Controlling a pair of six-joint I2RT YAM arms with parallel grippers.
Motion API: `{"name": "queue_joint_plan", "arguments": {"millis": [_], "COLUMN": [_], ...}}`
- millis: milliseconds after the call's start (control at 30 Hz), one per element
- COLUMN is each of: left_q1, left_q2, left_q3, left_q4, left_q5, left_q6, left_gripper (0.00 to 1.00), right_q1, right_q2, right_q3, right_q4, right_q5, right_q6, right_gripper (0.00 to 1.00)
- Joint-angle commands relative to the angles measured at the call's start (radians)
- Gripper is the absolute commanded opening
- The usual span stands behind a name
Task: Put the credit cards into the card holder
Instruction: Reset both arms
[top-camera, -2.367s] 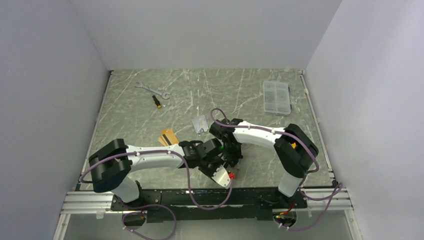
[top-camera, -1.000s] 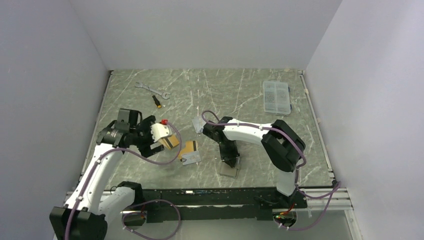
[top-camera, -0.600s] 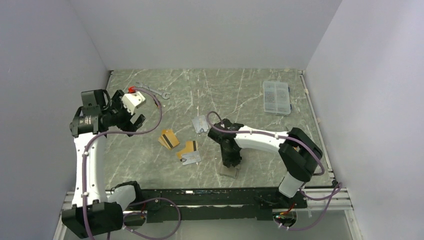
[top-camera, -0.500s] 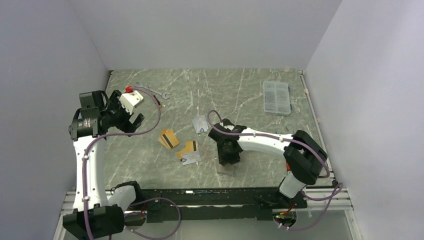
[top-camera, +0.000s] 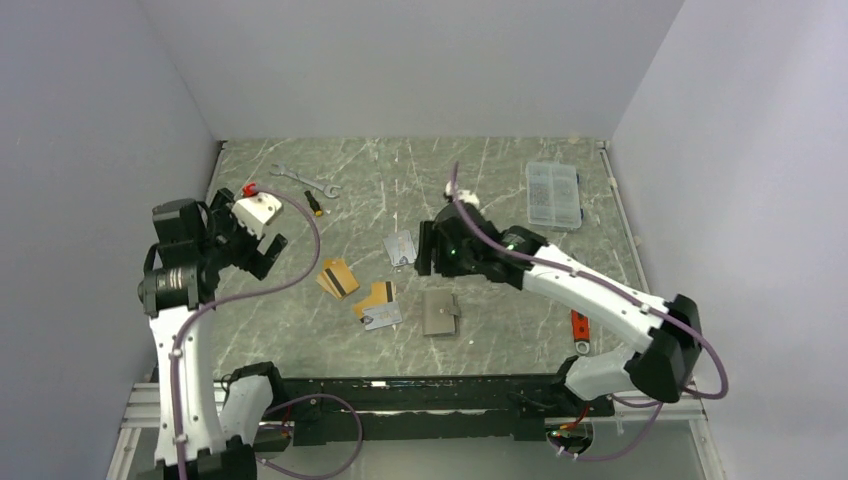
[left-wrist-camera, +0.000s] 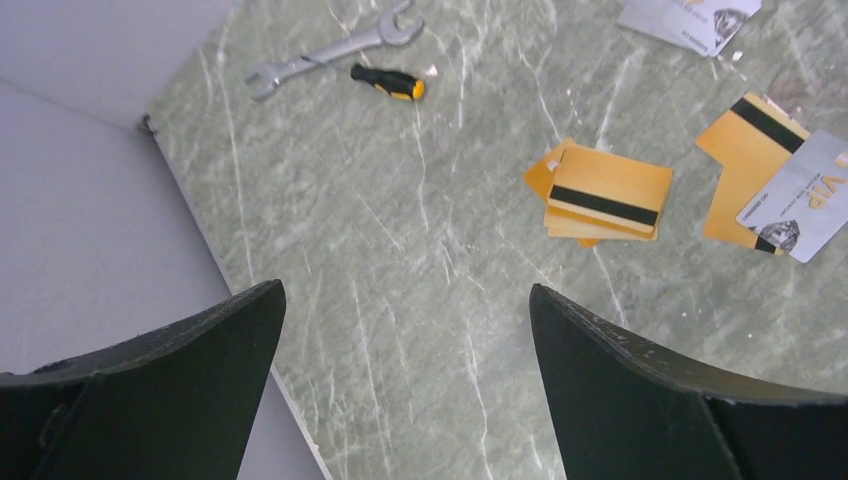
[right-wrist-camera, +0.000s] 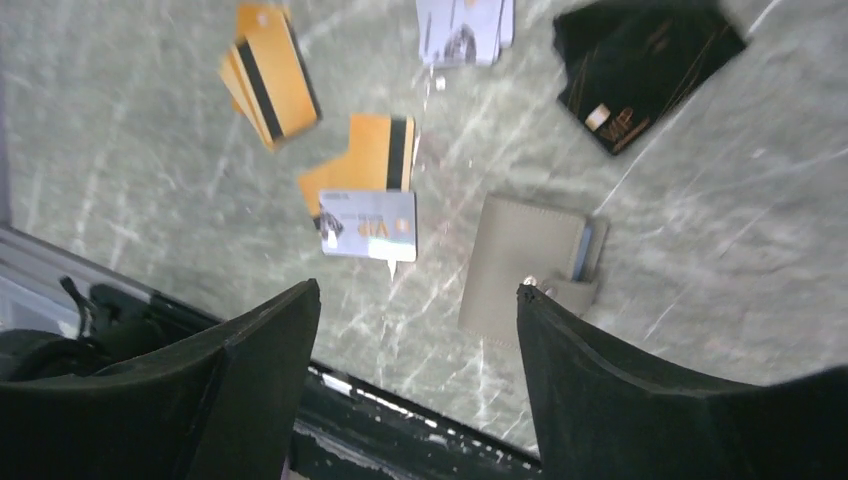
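The grey-taupe card holder (top-camera: 440, 312) (right-wrist-camera: 525, 265) lies shut on the table near the front, its snap tab to the right. Most of the credit cards lie left of it. A gold stack (top-camera: 338, 278) (left-wrist-camera: 605, 195) (right-wrist-camera: 268, 85) is farthest left. Closer are a gold card (top-camera: 378, 294) (right-wrist-camera: 375, 155) with a silver VIP card (top-camera: 383, 316) (left-wrist-camera: 805, 195) (right-wrist-camera: 368, 225) on it. Silver cards (top-camera: 400, 247) (right-wrist-camera: 463, 25) lie farther back. My right gripper (top-camera: 430, 255) (right-wrist-camera: 416, 290) hangs open and empty above and behind the holder. Raised at the far left, my left gripper (top-camera: 258, 258) (left-wrist-camera: 405, 290) is open and empty.
Black credit cards lie behind the holder, under my right gripper. A wrench (top-camera: 305, 180) and a small screwdriver (top-camera: 315, 203) are at the back left, a clear compartment box (top-camera: 553, 195) at the back right. A small red object (top-camera: 580, 330) lies beside the right arm.
My right gripper has opened, risen off the card holder and drawn back, leaving the holder flat on the table. The left arm has swung from the cards up to the far left.
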Motion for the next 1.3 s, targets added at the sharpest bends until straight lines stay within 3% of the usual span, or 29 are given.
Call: {"name": "queue_joint_plan", "arguments": {"millis": [0, 67, 167, 367, 500, 633, 700, 833, 900, 967, 1033, 1133, 1267], "left_q1": [0.004, 0.004, 0.009, 0.023, 0.023, 0.024, 0.024, 0.025, 0.028, 0.035, 0.046, 0.085, 0.111], "left_q2": [-0.059, -0.021, 0.116, 0.191, 0.23, 0.282, 0.294, 0.353, 0.43, 0.462, 0.486, 0.476, 0.406], "left_q3": [-0.077, -0.128, -0.087, -0.209, -0.358, -0.507, -0.594, -0.773, -0.749, -0.681, -0.667, -0.709, -0.799], "left_q4": [0.159, 0.199, 0.111, 0.386, 0.617, 0.907, 1.127, 1.638, 1.699, 1.579, 1.589, 1.669, 1.782], "left_q5": [0.026, 0.024, 0.124, 0.241, 0.309, 0.307, 0.296, 0.312, 0.329, 0.33, 0.356, 0.379, 0.367], "left_q6": [-0.116, -0.143, -0.132, -0.341, -0.418, -0.459, -0.509, -0.673, -0.73, -0.714, -0.731, -0.779, -0.747], "left_gripper": [0.99, 0.99, 0.99, 0.99, 0.99, 0.99, 0.99, 0.99, 0.99, 0.99, 1.0, 0.99, 0.99], "right_q1": [-0.085, -0.147, -0.295, -0.6, -0.632, -0.643, -0.659, -0.714, -0.735, -0.749, -0.757, -0.761, -0.763], "right_q2": [-0.09, -0.121, -0.16, -0.271, -0.38, -0.41, -0.401, -0.351, -0.303, -0.265, -0.228, -0.115, 0.008], "right_q3": [0.066, 0.051, 0.002, -0.268, -0.494, -0.656, -0.701, -0.813, -0.851, -0.879, -0.913, -0.927, -0.889], "right_q4": [-0.075, -0.057, -0.003, 0.24, 0.489, 0.712, 0.799, 1.01, 1.105, 1.204, 1.345, 1.534, 1.64], "right_q5": [0.051, 0.062, 0.085, 0.139, 0.401, 0.522, 0.591, 0.577, 0.58, 0.583, 0.536, 0.507, 0.481], "right_q6": [-0.075, -0.105, -0.147, -0.175, -0.245, -0.372, -0.408, -0.493, -0.511, -0.495, -0.515, -0.569, -0.66], "right_gripper": [0.78, 0.82, 0.87, 0.95, 1.0, 1.0, 1.0, 1.0, 1.0, 1.0, 1.0, 1.0, 1.0]}}
